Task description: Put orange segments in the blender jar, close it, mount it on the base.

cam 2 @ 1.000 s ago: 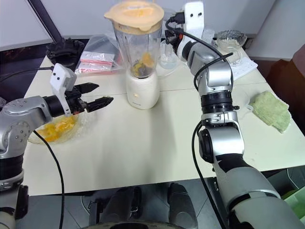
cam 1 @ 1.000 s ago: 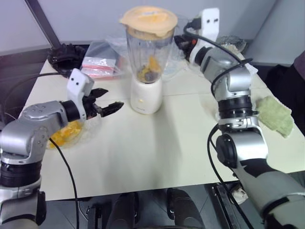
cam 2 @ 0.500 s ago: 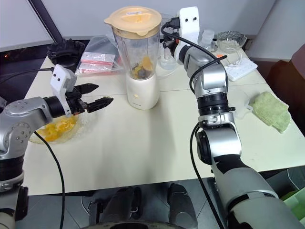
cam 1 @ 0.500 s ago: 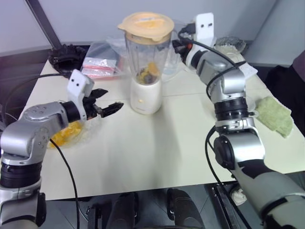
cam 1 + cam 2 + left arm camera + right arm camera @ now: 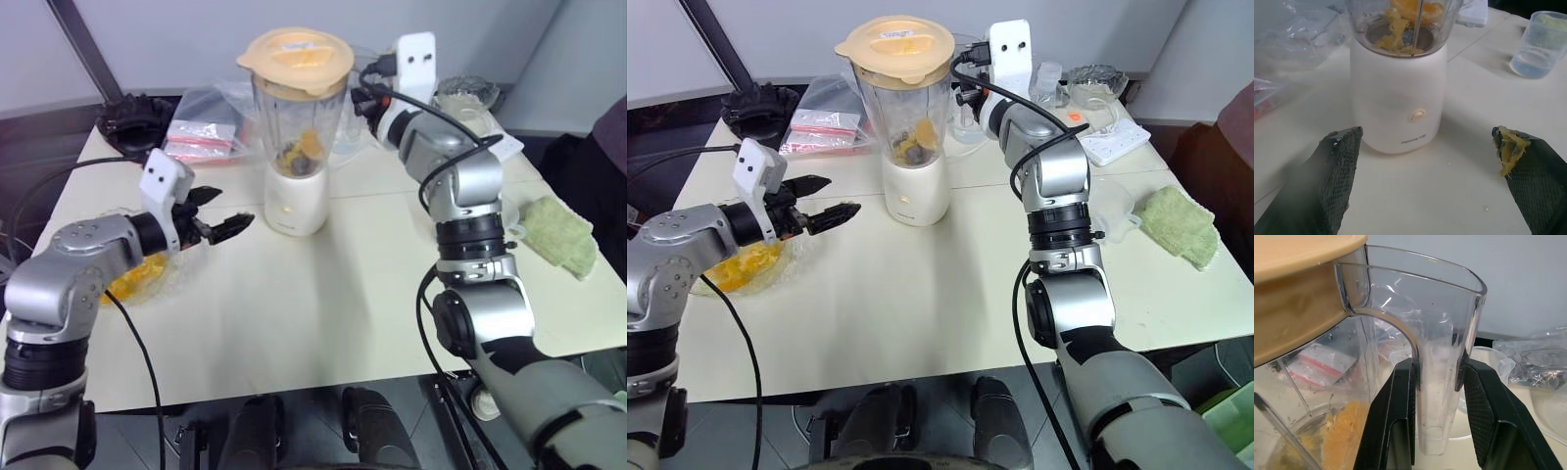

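Clear plastic blender jar [image 5: 297, 117], peach-lidded, sitting on cream base [image 5: 290, 196]: right gripper [image 5: 1436, 396] pinching its handle at 3 o'clock, risking tipping; left gripper [image 5: 1425, 171] spreading, idle.

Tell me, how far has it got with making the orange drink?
Nearly finished. Orange segments lie inside the blender jar, the peach lid is on top, and the jar sits on the base. The right pincer grips the jar's handle; the left pincer hangs open beside the base. Letting go looks like all that's left.
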Robot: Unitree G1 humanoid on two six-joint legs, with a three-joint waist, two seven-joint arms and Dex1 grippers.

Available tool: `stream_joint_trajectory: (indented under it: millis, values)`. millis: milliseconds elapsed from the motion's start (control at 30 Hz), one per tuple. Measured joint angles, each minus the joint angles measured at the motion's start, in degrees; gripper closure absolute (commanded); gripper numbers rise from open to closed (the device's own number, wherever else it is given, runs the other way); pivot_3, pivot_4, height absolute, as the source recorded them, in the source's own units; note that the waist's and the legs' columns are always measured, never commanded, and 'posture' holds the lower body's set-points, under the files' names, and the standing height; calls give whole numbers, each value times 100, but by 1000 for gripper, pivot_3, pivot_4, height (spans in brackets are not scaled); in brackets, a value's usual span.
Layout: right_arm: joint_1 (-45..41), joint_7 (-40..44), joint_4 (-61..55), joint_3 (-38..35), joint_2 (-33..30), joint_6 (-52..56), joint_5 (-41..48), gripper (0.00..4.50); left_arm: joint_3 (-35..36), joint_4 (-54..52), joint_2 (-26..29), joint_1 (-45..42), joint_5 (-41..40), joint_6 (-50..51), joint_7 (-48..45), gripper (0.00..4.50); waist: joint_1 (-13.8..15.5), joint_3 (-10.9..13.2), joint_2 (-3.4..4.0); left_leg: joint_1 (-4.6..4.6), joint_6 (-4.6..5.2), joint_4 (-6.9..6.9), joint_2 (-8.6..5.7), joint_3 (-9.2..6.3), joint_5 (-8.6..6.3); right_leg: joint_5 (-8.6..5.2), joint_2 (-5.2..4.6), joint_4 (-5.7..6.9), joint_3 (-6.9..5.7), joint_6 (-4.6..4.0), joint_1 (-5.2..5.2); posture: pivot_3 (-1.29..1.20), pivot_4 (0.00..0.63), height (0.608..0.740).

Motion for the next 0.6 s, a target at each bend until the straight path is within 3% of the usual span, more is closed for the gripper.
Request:
stream_joint_trajectory:
  millis: [100,333,600]
  values:
    - [-1,22,10,2,-4,-12,-7,3671,-2,-4,-19,0,-3,0,14,27,0,-1,-1,0,0,0,0,0,0,0,0,-1,0,0,1,0,150,740]
    - [275,204,421,352,-27,-3,-214,269,-2,-13,-213,0,21,-127,141,27,1,0,-3,-5,-1,0,0,1,1,0,0,-1,0,0,-5,0,150,740]
    - [502,376,-98,550,-375,-79,-447,269,-13,25,-355,2,131,-298,250,27,9,0,-3,-10,-1,-1,0,0,1,0,-1,-4,0,0,-8,0,150,740]
